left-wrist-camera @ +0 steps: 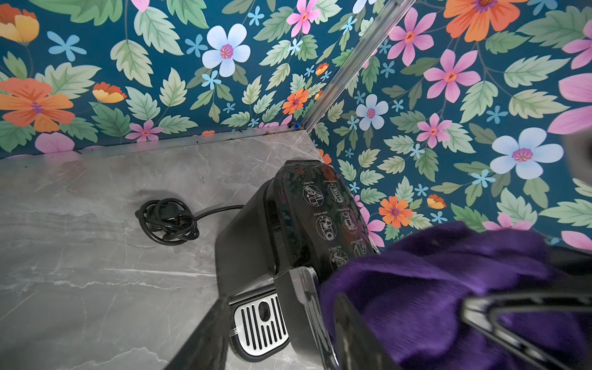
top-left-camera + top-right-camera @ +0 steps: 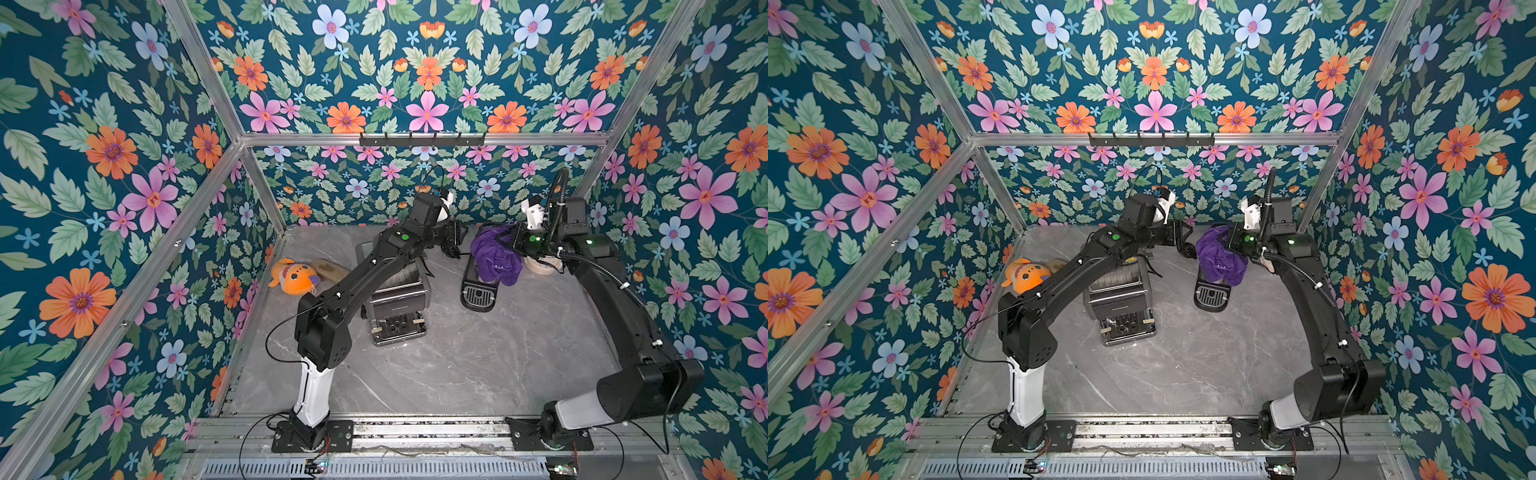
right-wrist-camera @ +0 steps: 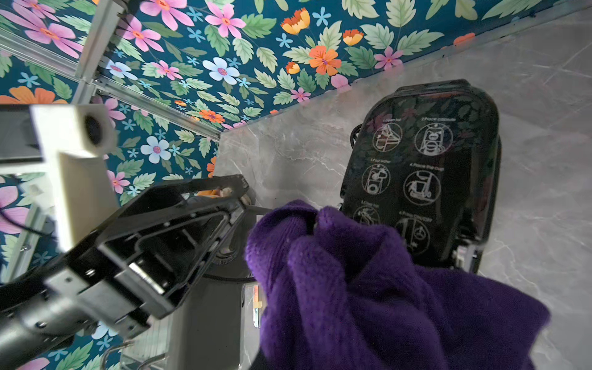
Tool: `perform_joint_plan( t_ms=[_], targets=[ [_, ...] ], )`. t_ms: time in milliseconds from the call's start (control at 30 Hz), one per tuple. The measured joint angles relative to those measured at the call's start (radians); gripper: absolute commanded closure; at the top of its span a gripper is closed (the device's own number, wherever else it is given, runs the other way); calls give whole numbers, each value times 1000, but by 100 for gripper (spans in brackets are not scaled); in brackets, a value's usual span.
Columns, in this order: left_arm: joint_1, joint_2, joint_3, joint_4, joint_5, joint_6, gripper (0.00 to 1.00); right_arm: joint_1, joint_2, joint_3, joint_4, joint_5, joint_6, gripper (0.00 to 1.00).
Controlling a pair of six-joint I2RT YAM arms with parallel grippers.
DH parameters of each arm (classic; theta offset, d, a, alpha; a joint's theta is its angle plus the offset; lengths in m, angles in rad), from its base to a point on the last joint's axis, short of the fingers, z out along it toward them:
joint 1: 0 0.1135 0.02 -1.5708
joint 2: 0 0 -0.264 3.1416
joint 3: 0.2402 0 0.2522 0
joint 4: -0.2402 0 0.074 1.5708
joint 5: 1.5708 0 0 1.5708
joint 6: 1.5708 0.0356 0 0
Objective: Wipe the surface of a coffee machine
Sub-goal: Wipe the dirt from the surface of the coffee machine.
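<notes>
A slim black coffee machine stands near the back wall, with pictogram instructions on its glossy top and a slotted drip tray. A purple cloth lies bunched over the front of that top. My right gripper is shut on the cloth, and its fingers are buried in the fabric in the right wrist view. My left gripper is open beside the machine's left side. Its tips are close to the cloth's edge and hold nothing.
A larger silver and black coffee machine stands under my left forearm. An orange plush toy lies at the left wall. A coiled power cord lies to the left of the slim machine, and a beige tape roll sits under my right wrist.
</notes>
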Motion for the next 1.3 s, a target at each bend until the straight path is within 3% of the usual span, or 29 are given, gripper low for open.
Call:
perform_joint_plan(
  t_ms=[267, 433, 533, 867, 1300],
  targets=[
    [-7, 0, 0, -16, 7, -3, 46, -12, 237, 214, 2, 48, -61, 100],
    [-19, 3, 2, -20, 20, -3, 46, -18, 308, 303, -20, 51, -77, 100],
    [-24, 11, 5, -22, 24, -3, 46, -19, 276, 248, -6, 24, -80, 100],
    [-29, 65, 53, -23, 31, -25, 46, -17, -53, -146, 43, -71, -6, 100],
    [-34, 138, 136, -26, 52, -24, 46, -143, 135, 8, 142, -126, 47, 100]
  ],
)
